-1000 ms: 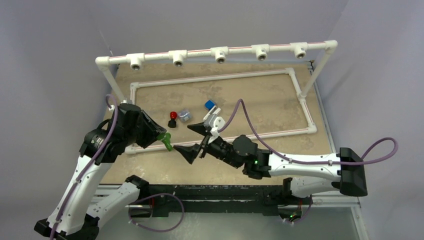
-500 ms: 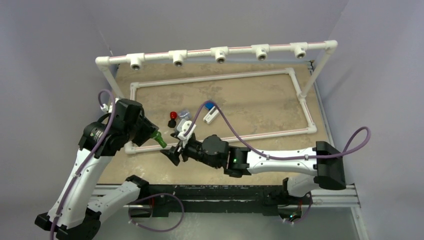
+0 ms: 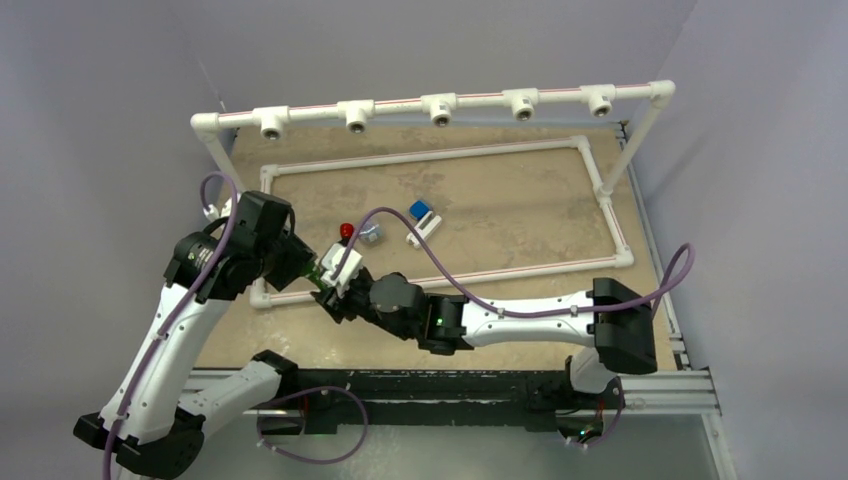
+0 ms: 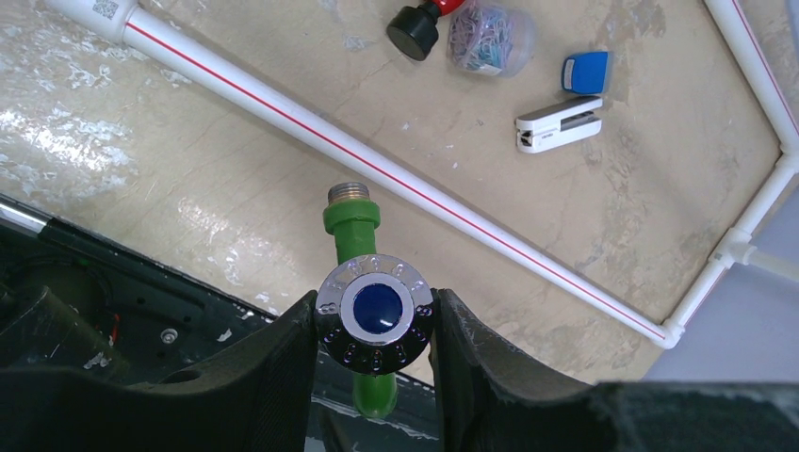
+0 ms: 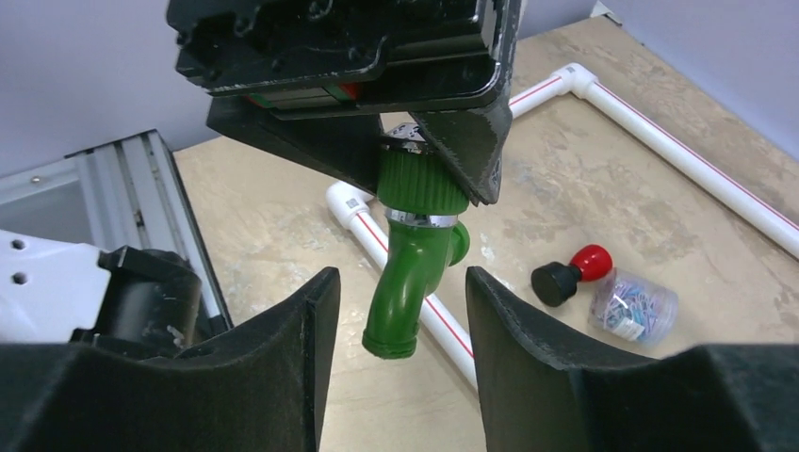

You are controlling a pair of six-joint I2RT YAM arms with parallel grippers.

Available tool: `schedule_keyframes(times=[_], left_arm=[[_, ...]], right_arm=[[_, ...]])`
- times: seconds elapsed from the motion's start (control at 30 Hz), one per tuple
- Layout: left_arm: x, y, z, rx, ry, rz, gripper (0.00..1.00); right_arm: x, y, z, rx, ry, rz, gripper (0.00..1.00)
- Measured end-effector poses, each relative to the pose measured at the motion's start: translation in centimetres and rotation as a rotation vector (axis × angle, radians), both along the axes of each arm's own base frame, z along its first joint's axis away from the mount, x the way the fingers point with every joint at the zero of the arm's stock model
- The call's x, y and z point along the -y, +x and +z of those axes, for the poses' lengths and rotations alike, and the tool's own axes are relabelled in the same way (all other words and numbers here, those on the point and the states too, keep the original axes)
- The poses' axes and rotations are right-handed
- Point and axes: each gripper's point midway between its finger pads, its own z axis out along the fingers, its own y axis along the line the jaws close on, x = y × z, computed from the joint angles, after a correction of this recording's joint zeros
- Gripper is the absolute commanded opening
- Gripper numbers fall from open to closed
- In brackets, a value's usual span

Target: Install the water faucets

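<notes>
Right claw [image 5: 398, 287] moved left, jaws apart astride green tap [image 4: 351, 224] | left claw [image 4: 375, 315] clamped on its knob [image 4: 375, 307] | overhead: tap mostly hidden | spout [image 5: 394, 315] down, threaded end toward pipe [image 4: 452, 213]

A robotics lab cell: plain grey walls [image 3: 100, 100] around a tan table [image 3: 520, 210] with a white pipe frame [image 3: 400, 102], aluminium rail [image 3: 670, 405] at its near edge.
</notes>
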Motion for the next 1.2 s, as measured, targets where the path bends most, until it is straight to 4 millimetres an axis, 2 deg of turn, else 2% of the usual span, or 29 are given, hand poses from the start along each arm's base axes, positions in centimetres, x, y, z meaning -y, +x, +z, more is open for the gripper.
schedule_keyframes(times=[0.4,0.57,0.67,0.7,0.93,1.07,1.13,1.2], left_arm=[[-0.3,-0.2,-0.1,-0.010,0.008,0.014,0.00],[-0.5,-0.2,-0.3,-0.019,0.014,0.031,0.00],[-0.5,-0.2,-0.3,-0.018,0.015,0.034,0.00],[-0.5,-0.2,-0.3,-0.018,0.015,0.035,0.00],[-0.5,-0.2,-0.3,-0.018,0.013,0.033,0.01],[-0.4,-0.2,-0.3,-0.016,0.009,0.031,0.22],[-0.3,-0.3,-0.2,-0.018,0.003,0.027,0.40],[0.0,-0.4,-0.2,-0.019,-0.012,0.016,0.53]], right_arm=[[-1.1,0.8,-2.3,0.017,-0.071,-0.027,0.35],[-1.2,1.0,-2.7,0.017,-0.085,-0.041,0.20],[-1.2,1.1,-2.8,0.014,-0.087,-0.047,0.02],[-1.2,1.1,-2.8,0.014,-0.087,-0.048,0.00],[-1.1,1.1,-2.8,0.012,-0.088,-0.052,0.00],[-1.0,1.1,-2.7,0.008,-0.083,-0.054,0.00],[-0.6,1.0,-2.7,0.002,-0.080,-0.054,0.00],[-0.1,0.9,-2.6,-0.008,-0.072,-0.056,0.00]])
